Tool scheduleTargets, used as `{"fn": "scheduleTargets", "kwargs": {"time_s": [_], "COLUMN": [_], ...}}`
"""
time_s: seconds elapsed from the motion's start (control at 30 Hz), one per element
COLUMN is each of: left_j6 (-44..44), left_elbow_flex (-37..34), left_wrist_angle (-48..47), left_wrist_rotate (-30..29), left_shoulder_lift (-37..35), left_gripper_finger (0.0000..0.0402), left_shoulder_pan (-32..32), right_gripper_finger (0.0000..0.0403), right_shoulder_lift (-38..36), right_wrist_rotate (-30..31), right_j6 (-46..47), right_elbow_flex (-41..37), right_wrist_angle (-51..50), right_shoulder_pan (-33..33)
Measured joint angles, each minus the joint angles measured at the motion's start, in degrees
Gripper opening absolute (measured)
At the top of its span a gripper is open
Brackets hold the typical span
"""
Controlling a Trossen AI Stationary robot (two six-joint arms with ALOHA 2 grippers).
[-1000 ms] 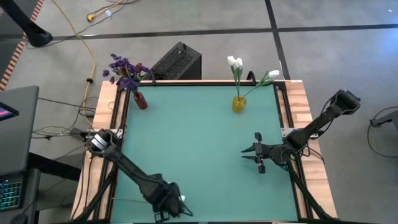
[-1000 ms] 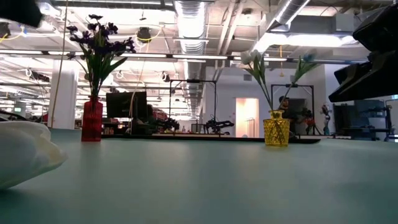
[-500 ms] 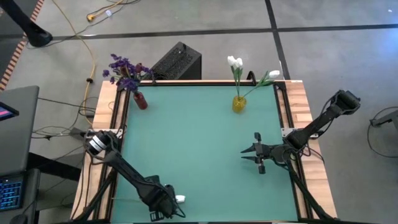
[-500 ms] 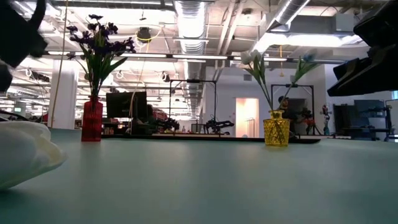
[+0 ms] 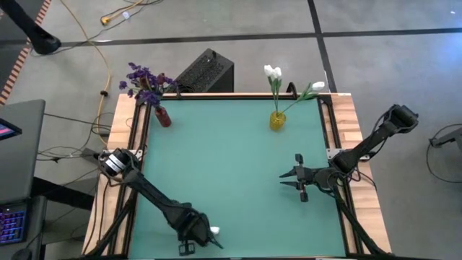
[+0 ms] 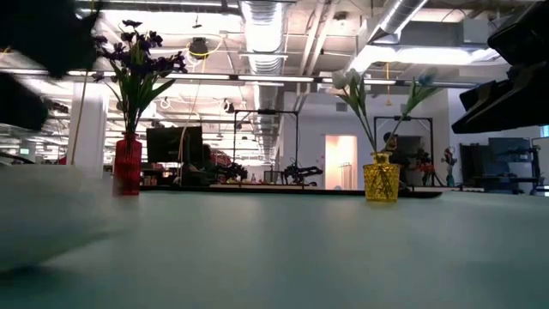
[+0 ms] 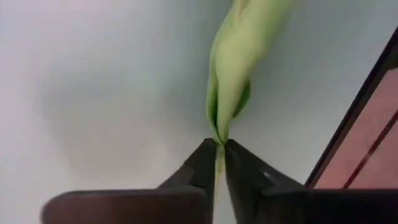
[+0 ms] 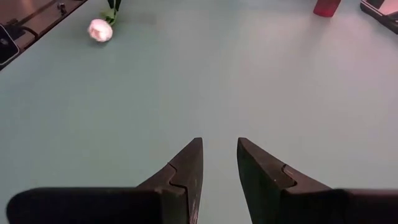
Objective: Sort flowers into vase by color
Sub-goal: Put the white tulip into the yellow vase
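Note:
A white tulip (image 5: 214,232) is at the table's near left; its green leaf (image 7: 239,56) and thin stem show in the left wrist view. My left gripper (image 5: 195,236) is shut on that stem. My right gripper (image 5: 290,178) hovers open at the right, its fingers (image 8: 219,162) with nothing between them. From there the tulip's bloom (image 8: 99,30) shows far off. A red vase (image 5: 163,117) with purple flowers (image 5: 144,83) stands at the far left. A yellow vase (image 5: 278,120) with white tulips (image 5: 273,72) stands at the far right. My left gripper pinches the tulip's thin green stem (image 7: 218,163) between its two fingertips, just below where the leaf springs from it. The fingers point down at the table. Leaf and stem run on ahead of the fingertips. Whether the flower is clear of the table, I cannot tell.
A black box (image 5: 206,71) sits beyond the table's far edge. Wooden rails (image 5: 346,123) border the green mat (image 5: 231,159), whose middle is bare. The low view shows my left arm as a dark blur (image 6: 43,43) at its upper left.
In the low view the white bloom that lay on the table is still at the lower left but now shows as a blur. My left gripper has moved down toward the table.

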Motion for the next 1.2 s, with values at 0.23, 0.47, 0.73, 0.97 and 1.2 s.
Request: {"fn": "scheduleTargets", "kwargs": {"time_s": [0.23,0.47,0.73,0.97,1.2], "left_j6": [11.94,36.62,58.13,62.83,55.93], "left_elbow_flex": [6.26,11.08,11.11,11.15,11.08], "left_wrist_angle": [-0.08,12.62,56.05,75.38,84.51], "left_wrist_rotate": [-16.22,-49.28,-36.56,-23.47,-13.02], "left_shoulder_lift": [-3.75,-9.03,-6.42,-5.40,-1.20], "left_gripper_finger": [0.0003,0.0001,0.0000,0.0000,0.0000], "left_shoulder_pan": [5.91,13.00,26.82,39.49,48.71], "right_gripper_finger": [0.0125,0.0125,0.0125,0.0125,0.0125], "right_shoulder_lift": [0.00,0.00,0.00,0.00,0.00], "right_wrist_rotate": [0.04,0.03,0.02,-0.25,-1.45], "right_j6": [-1.52,0.06,3.92,8.15,8.83], "right_elbow_flex": [0.02,0.02,0.02,0.02,0.02], "right_wrist_angle": [0.01,-0.05,-1.34,-2.42,-2.80], "right_shoulder_pan": [0.00,0.00,0.08,0.15,0.13]}}
